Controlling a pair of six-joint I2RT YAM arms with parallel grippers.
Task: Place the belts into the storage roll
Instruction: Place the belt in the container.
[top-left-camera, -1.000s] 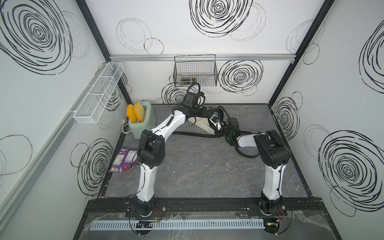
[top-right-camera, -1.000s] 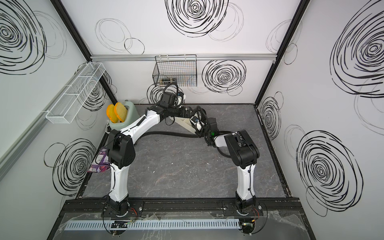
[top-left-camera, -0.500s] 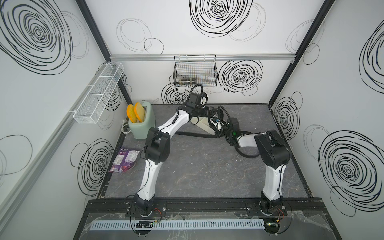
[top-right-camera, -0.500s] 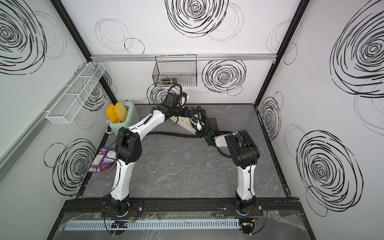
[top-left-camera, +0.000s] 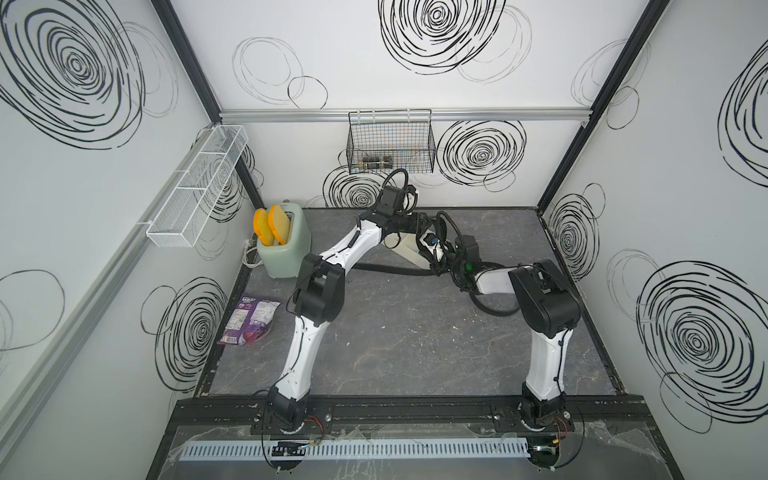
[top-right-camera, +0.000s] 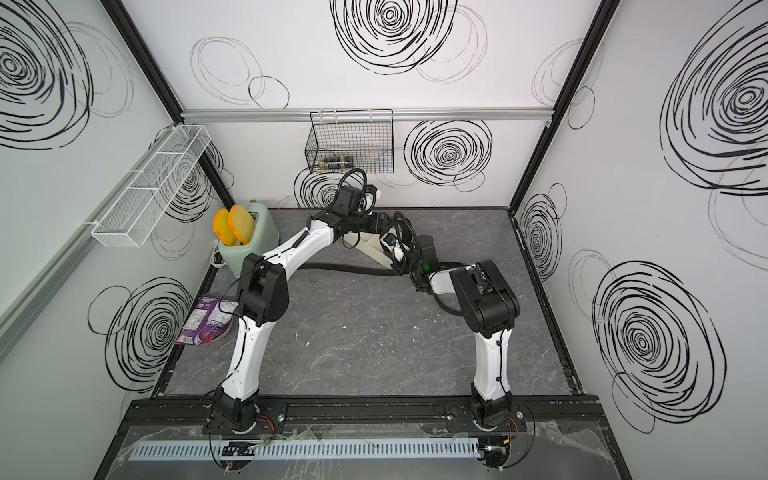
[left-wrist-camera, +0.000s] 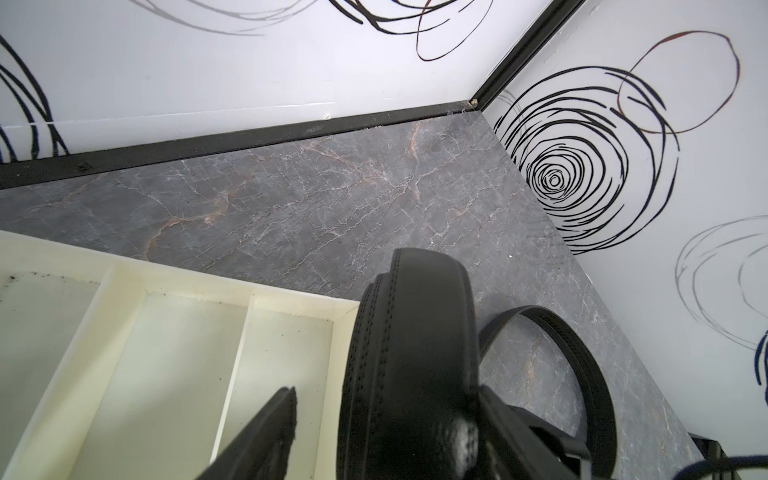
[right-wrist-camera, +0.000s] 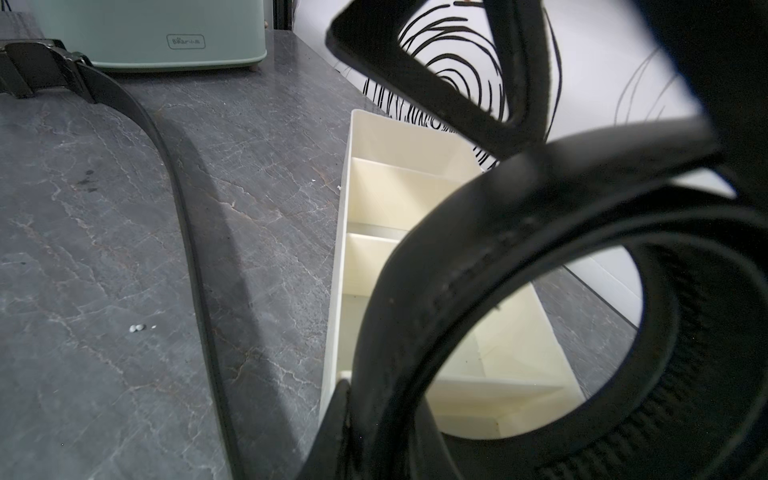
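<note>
The only change in the last second is on the left side. The left arm (top-left-camera: 320, 291) has pushed its elbow in and reached further to the right, toward the right gripper. The left gripper (left-wrist-camera: 388, 399) has gone from jaws wide apart to partway in around the coiled belt (left-wrist-camera: 411, 332). It isn't clamped yet: the left wrist view shows a gap between one of its fingers (left-wrist-camera: 266, 432) and the coil.

The right arm (top-left-camera: 544, 303) hasn't budged. The jaws of the right gripper (top-left-camera: 442, 266) are clenched. The coil hangs right in front of that wrist camera, clear of the desk, so I'd say they're pinching the coiled belt.

The coil is at the end of the storage tray (left-wrist-camera: 291, 300), by the last compartment. As far as I can tell it's above the compartment rather than down inside. Every compartment I can see has nothing in it.

A buckled strap (right-wrist-camera: 174, 174) lies flat on the desk, running from by the green toaster (right-wrist-camera: 166, 37) toward the right gripper. I can't tell if it's the coil's own tail or the other belt.

My read is that the left side is adding a second grip so the roll doesn't spring open going in. Nothing's stowed yet.
</note>
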